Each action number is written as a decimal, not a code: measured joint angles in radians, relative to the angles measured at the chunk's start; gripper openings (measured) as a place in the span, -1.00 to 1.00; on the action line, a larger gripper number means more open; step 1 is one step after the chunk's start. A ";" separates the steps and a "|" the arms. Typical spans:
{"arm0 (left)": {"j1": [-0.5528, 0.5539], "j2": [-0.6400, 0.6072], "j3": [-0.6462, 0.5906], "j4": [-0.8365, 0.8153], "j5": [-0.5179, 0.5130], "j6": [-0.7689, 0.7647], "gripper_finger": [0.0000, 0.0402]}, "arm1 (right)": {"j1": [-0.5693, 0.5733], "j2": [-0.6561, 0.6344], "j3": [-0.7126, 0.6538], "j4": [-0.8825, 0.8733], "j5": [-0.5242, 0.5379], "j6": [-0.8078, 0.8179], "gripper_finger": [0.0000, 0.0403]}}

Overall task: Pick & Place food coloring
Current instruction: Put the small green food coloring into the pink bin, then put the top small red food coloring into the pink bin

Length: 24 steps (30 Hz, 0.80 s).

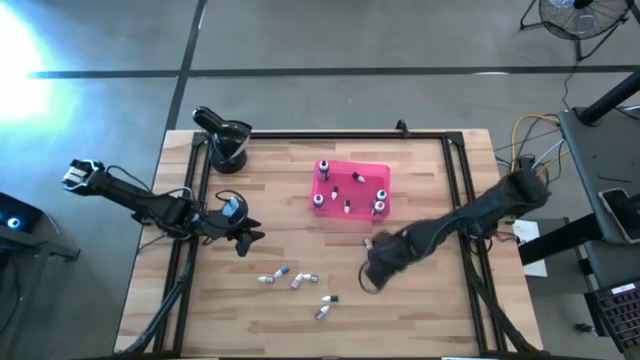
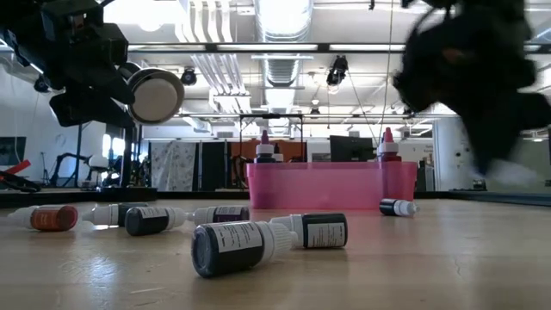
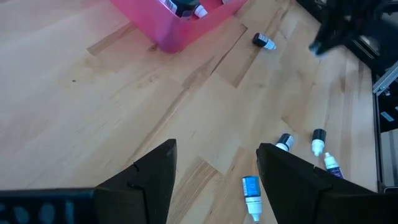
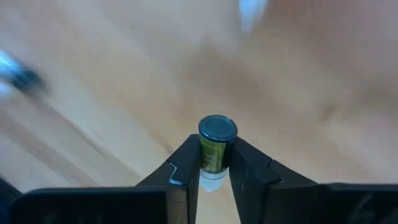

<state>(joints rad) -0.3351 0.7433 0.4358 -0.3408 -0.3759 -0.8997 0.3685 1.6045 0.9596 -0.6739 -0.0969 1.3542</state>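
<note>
Wooden counter (image 1: 420,300) carries a pink tray (image 1: 350,186) with bottles upright inside and loose food coloring bottles (image 1: 298,282) lying near the front. Right end effector (image 4: 214,171) pinches a greenish dropper bottle (image 4: 215,144) between tray and loose bottles. Left end effector (image 3: 214,168) spread, empty.

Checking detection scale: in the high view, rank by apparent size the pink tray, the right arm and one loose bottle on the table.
1. Right arm, the longest shape, stretching in from the table's right edge.
2. Pink tray.
3. Loose bottle, tiny by comparison.
</note>
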 joint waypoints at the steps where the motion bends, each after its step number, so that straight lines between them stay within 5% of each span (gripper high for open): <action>1: 0.000 0.000 0.000 0.000 0.000 -0.002 -0.02 | -0.024 -0.034 0.000 0.001 0.040 -0.017 -0.69; 9: 0.000 0.000 0.000 0.002 0.000 -0.028 -0.02 | -0.279 -0.304 0.095 0.012 0.372 -0.231 -0.66; 16: 0.000 0.000 0.000 0.003 0.000 -0.039 -0.02 | -0.472 -0.330 0.184 -0.002 0.263 -0.427 -0.37; 24: 0.000 0.000 0.000 0.005 0.000 -0.044 -0.02 | -0.430 -0.328 0.198 -0.083 0.272 -0.484 0.03</action>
<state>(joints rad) -0.3352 0.7429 0.4362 -0.3363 -0.3763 -0.9438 -0.0618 1.2767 1.1572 -0.7569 0.1753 0.8698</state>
